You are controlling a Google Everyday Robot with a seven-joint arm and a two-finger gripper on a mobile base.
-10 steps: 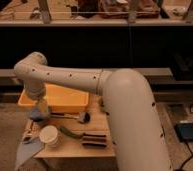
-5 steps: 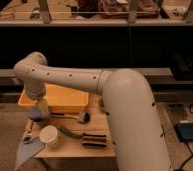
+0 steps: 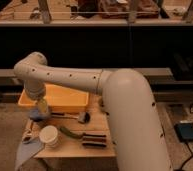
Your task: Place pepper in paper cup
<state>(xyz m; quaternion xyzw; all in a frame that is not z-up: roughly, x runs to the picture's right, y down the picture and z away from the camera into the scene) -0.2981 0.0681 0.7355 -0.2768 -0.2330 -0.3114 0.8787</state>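
Observation:
The pepper, slim and green, lies on the small wooden table just right of the paper cup. The off-white cup stands upright near the table's front left. My gripper hangs from the white arm over the table's back left corner. It is behind and a little left of the cup and apart from the pepper. Nothing shows in its grasp.
A yellow tray sits at the back of the table. A dark striped block lies right of the pepper, and a dark round object is behind it. A grey cloth hangs off the left edge. A blue box is on the floor at right.

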